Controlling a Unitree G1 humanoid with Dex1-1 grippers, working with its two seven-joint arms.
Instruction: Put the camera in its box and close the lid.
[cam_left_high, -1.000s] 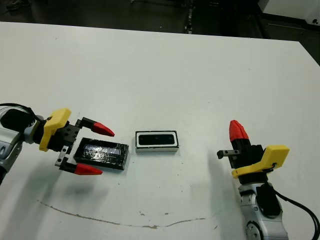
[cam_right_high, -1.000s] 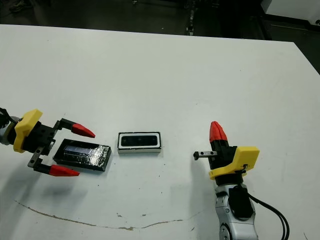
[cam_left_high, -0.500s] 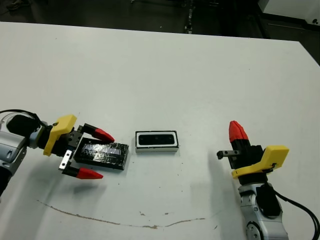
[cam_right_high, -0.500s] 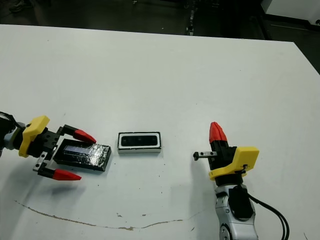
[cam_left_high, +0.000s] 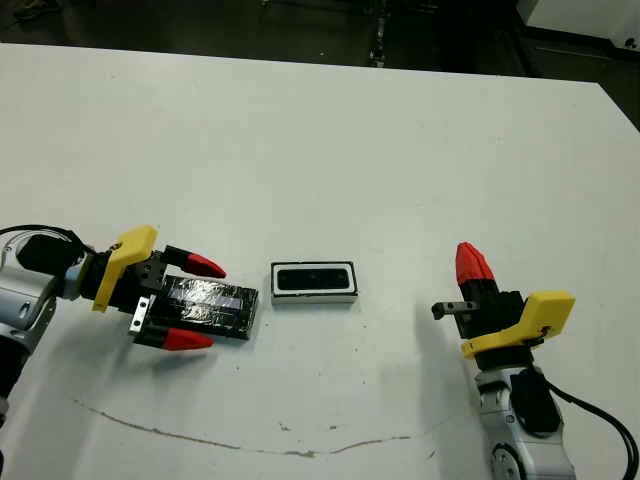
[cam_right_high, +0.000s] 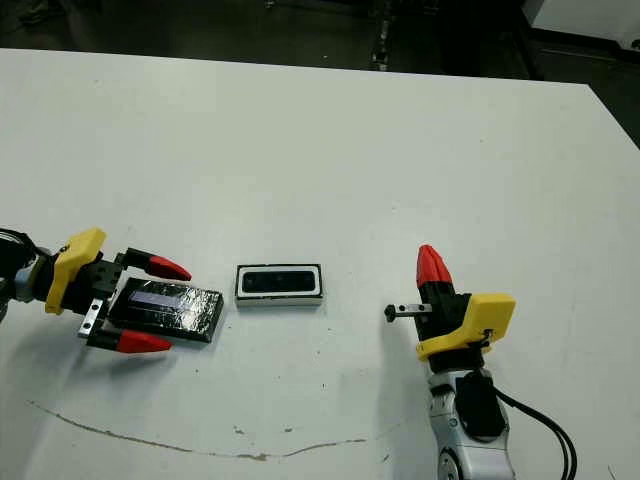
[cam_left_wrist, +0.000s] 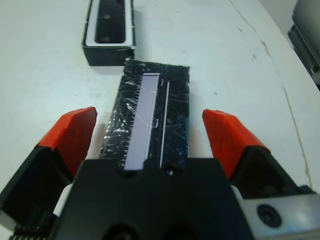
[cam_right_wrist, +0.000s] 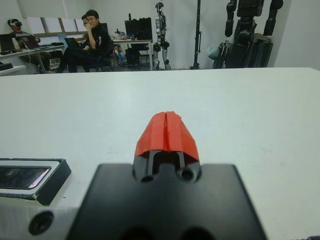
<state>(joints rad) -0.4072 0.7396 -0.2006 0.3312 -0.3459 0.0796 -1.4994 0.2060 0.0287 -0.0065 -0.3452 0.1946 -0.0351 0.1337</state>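
On the table: camera (cam_left_high: 313, 279) boxed, lid (cam_left_high: 208, 305) still off.
Our left gripper (cam_left_high: 187, 303) straddles the lid, fingers spread, not gripping; our right gripper (cam_left_high: 473, 266) is pinched together, empty, away from the box (cam_left_high: 314, 296).

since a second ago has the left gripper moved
Yes. The left gripper has slid slightly forward, toward the box, and its fingers have narrowed around the lid, which lies about where it was.

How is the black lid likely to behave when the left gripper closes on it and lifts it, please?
The lid looks flat and low, so it probably won't roll. Its glossy, crinkly wrap may be slippery between the left gripper's fingers. It seems light.
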